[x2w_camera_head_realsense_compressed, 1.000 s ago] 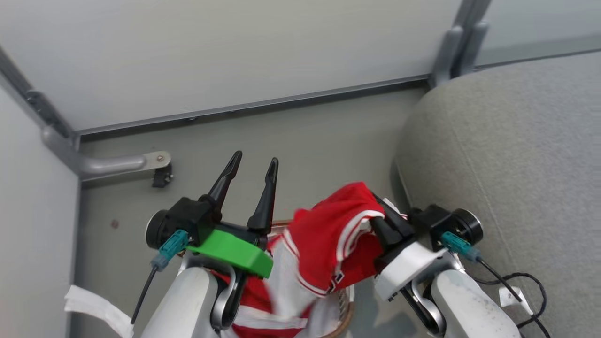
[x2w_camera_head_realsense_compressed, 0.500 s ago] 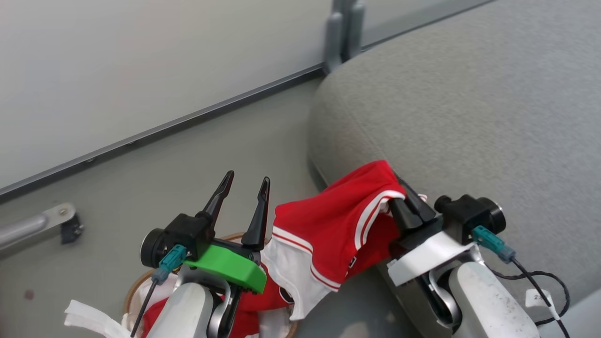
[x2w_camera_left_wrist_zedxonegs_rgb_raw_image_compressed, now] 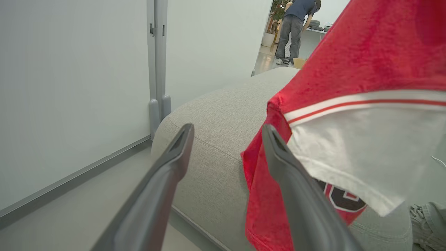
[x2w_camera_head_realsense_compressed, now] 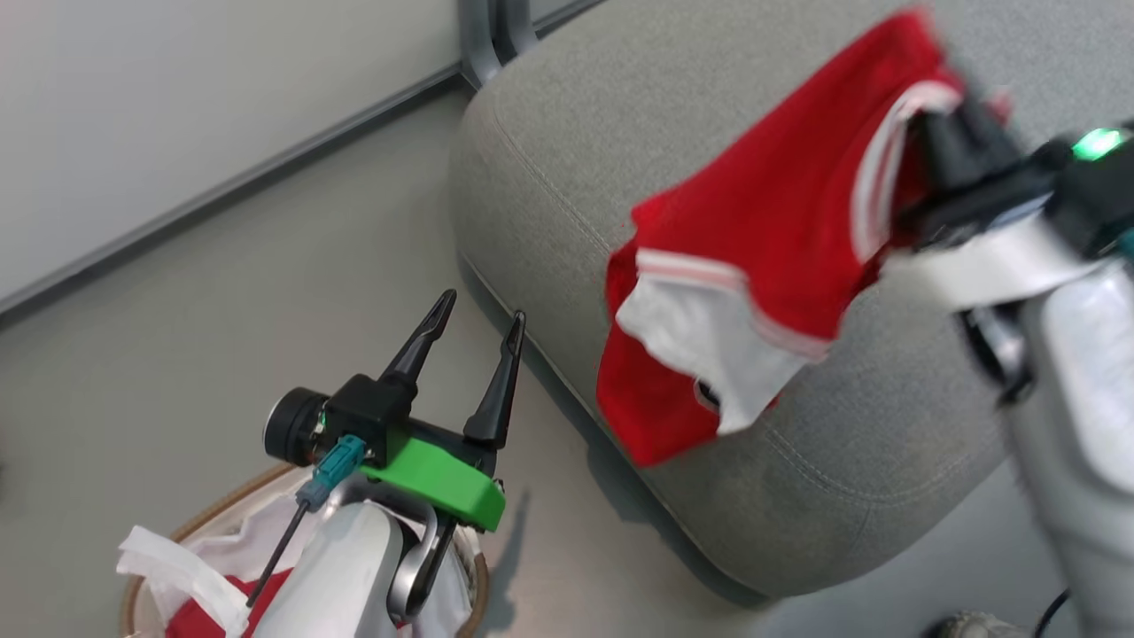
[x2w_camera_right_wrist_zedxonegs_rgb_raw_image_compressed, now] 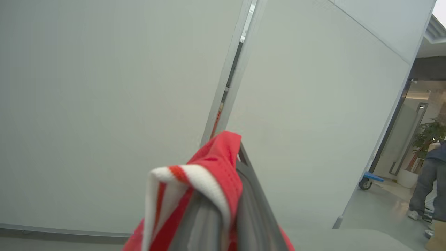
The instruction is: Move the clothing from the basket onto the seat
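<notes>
A red garment [x2w_camera_head_realsense_compressed: 762, 221] with a white panel and striped trim hangs from my right gripper [x2w_camera_head_realsense_compressed: 935, 115], which is shut on its upper edge, high over the grey seat [x2w_camera_head_realsense_compressed: 567, 168]. In the right wrist view the cloth [x2w_camera_right_wrist_zedxonegs_rgb_raw_image_compressed: 209, 167] is bunched over the fingers of the right gripper [x2w_camera_right_wrist_zedxonegs_rgb_raw_image_compressed: 231, 164]. My left gripper [x2w_camera_head_realsense_compressed: 478, 310] stands open and holds nothing, above the basket [x2w_camera_head_realsense_compressed: 204, 518] at the lower left. More red clothing [x2w_camera_head_realsense_compressed: 190, 616] lies in the basket beside the white liner [x2w_camera_head_realsense_compressed: 168, 567]. In the left wrist view the garment [x2w_camera_left_wrist_zedxonegs_rgb_raw_image_compressed: 348, 62] hangs just right of the left gripper [x2w_camera_left_wrist_zedxonegs_rgb_raw_image_compressed: 226, 136].
Pale partition walls [x2w_camera_head_realsense_compressed: 177, 106] with a grey post [x2w_camera_head_realsense_compressed: 487, 35] stand behind the seat. Grey floor [x2w_camera_head_realsense_compressed: 221, 354] lies between wall, basket and seat. A person [x2w_camera_left_wrist_zedxonegs_rgb_raw_image_compressed: 296, 21] stands far off in an open area beyond the seat; the person [x2w_camera_right_wrist_zedxonegs_rgb_raw_image_compressed: 425, 181] is at the right edge.
The head view has swung to the right. My right gripper has lifted the red garment up out of the basket and carried it over the seat. The left gripper stays open.
</notes>
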Available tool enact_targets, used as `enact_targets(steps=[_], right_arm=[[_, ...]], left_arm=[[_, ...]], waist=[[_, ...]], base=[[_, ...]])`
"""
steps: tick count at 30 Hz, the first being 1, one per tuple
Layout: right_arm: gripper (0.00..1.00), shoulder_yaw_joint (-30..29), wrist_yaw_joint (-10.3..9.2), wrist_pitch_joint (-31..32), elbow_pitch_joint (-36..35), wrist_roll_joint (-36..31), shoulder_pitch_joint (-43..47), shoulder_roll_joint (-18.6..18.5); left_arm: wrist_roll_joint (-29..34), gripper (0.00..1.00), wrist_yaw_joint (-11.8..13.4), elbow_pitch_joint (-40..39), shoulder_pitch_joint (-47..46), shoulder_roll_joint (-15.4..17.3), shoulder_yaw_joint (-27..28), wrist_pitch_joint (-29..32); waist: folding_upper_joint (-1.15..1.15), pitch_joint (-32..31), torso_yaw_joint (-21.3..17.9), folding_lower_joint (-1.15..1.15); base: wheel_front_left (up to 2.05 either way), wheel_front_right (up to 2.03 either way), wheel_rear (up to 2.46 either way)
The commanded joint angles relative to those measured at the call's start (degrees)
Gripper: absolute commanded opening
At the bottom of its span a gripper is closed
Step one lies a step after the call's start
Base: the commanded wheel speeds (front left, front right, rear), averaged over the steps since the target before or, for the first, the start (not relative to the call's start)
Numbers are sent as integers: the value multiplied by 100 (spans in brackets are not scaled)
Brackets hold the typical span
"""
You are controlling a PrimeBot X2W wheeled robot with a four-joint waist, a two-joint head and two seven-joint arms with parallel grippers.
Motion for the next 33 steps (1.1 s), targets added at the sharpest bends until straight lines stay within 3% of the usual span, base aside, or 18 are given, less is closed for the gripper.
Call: enact_targets(steps=[1,8,15,23,31,32,33], right_arm=[[0,-146,-8,-4,-65,-103,-364,-187],[0,-890,-8,-3,259,-460,-1918,-992],[0,-1122,-8,-3,1049,-824,-2756,-1201],[0,-1342,-8,-2,2438,-1404,-2458,-746],[0,-2182,-8,-4,3323,-1713,-1278,-265],[3,-2244,-8,-4,3347,-1738,-1156,-227],[14,-2297,-8,-4,3330,-1752,-1002,-180]], left_arm=[[2,100,-16,-14,-155,94,-45,0],[29,100,-16,-121,-657,356,-382,0],[31,100,-16,-237,-1169,498,-743,0],[-70,100,-16,-291,-1575,439,-1085,0],[-185,100,-16,-332,-1544,326,-1439,1],[-195,100,-16,-322,-1509,321,-1450,1],[-203,100,-16,-307,-1468,320,-1454,1]], waist=[[-1,514,-38,0],[-1,1296,317,0],[-1,1922,692,0],[-1,2262,977,0],[-1,1948,1040,0],[-1,1896,1035,0],[-1,1829,1021,0]], base=[[0,0,0],[0,0,0],[0,0,0],[0,0,0],[0,0,0],[0,0,0],[0,0,0]])
